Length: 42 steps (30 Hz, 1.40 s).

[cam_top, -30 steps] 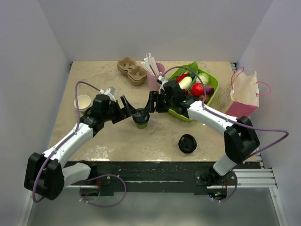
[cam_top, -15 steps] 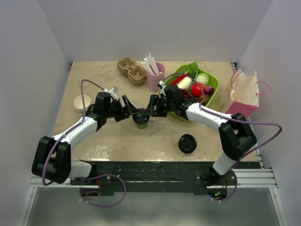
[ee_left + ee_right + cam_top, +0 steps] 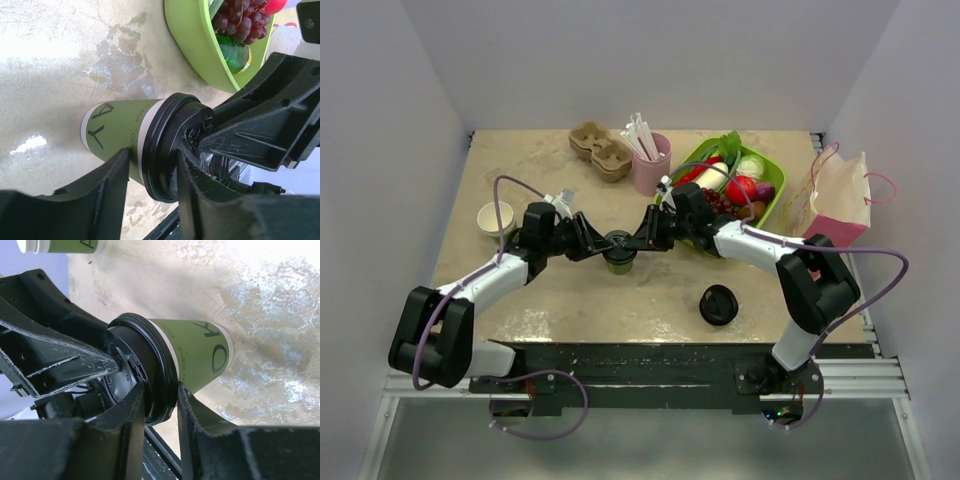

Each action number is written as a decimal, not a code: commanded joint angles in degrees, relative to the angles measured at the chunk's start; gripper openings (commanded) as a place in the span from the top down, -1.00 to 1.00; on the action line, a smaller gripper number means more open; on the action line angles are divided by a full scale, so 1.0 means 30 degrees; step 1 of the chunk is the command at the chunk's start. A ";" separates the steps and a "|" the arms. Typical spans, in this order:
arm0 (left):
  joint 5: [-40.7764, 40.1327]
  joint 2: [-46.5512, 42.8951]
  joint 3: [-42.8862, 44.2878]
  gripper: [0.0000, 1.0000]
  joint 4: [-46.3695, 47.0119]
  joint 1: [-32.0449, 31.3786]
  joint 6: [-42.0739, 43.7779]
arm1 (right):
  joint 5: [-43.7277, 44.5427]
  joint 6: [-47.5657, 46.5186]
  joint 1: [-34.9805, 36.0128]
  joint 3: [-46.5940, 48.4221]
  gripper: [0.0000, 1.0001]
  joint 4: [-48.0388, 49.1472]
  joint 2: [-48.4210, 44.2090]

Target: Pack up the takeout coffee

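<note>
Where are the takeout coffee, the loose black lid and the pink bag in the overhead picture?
takeout coffee [image 3: 618, 243]: top external view, on the black lid that covers it.
loose black lid [image 3: 717, 304]: top external view, on its middle.
pink bag [image 3: 840, 202]: top external view, on its side panel.

Bright, even overhead light, faint shadows. The worktop [image 3: 45, 45] glares white at ten o'clock in the left wrist view, one o'clock in the right; six o'clock foregrounds are soft.
</note>
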 commanded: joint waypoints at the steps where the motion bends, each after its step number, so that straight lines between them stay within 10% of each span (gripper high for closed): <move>1: -0.1790 -0.0393 -0.1051 0.34 -0.0998 0.0032 0.0162 | -0.0184 0.0215 -0.0482 -0.0666 0.56 0.0775 0.0308; 9: -0.2028 -0.1185 -0.2721 0.68 -0.0969 0.0032 -0.0306 | -0.0973 -0.1657 -0.0718 0.0119 0.51 -0.0159 0.0835; 19: -0.2378 -0.4054 -0.1085 -0.85 -0.3075 0.0032 -0.0132 | -0.0417 -0.4502 -0.0747 0.3199 -0.26 -0.3997 -0.0540; 22: -0.2379 -0.4611 -0.0205 -0.99 -0.3429 0.0032 -0.0044 | -0.0855 -0.4532 -0.0718 0.3200 -0.34 -0.4291 -0.1097; 42: 0.1014 -0.0777 0.0561 -0.73 -0.0005 0.0032 -0.0277 | -0.1852 -0.0754 -0.0162 0.0798 -0.39 -0.1423 -0.0338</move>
